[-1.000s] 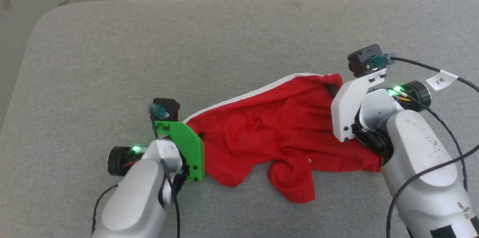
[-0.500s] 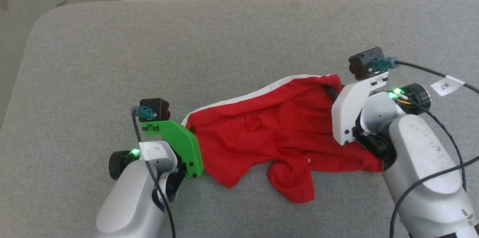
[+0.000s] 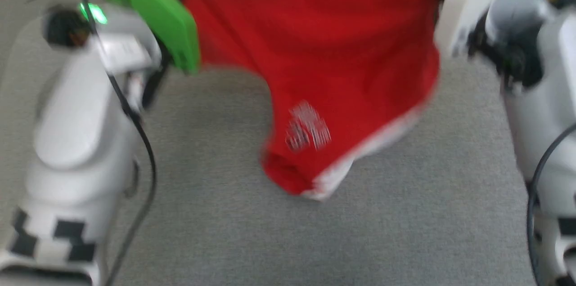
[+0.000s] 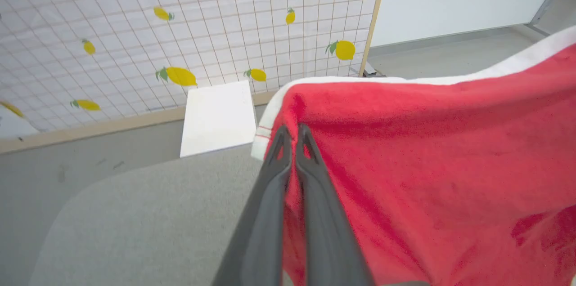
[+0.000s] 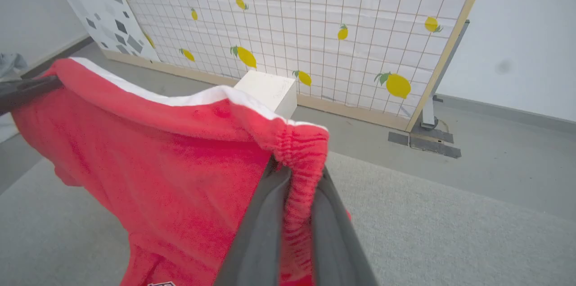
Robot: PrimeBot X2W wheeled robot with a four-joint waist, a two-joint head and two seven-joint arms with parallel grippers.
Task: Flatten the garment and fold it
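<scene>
Has just hoisted the bright red soft fabric shorts with white trim (image 3: pixel 315 43) off the grey felt-covered table top (image 3: pixel 234 241), where they lay crumpled half a second ago. Now holds them in the air between the two arms, above the table's far part. Shows a smeared and shifted head view as well, so owes part of the change to camera motion.

Has the left two-fingered dark gripper (image 4: pixel 291 131) clenched on one upper corner of the shorts, just beside the white edge band, with red cloth pinched between the fingers. Has the right two-fingered dark gripper (image 5: pixel 294 169) clamped likewise on a puckered, gathered bunch of red fabric at the opposite upper corner.

Looks, as a judgement, like the flattening step: hanging the cloth to drop the wrinkles out, with laying flat and folding not yet done.

Runs the long axis along the white-trimmed top edge (image 5: pixel 180 97), side to side from gripper to gripper, sagging a little midway. Points the loose leg ends downward, the lowest white-hemmed tip (image 3: pixel 324 187) toward the table, with the small white printed logo (image 3: pixel 308 131) just above it, facing the head camera. Cannot tell whether that tip touches the table or hangs clear.
</scene>
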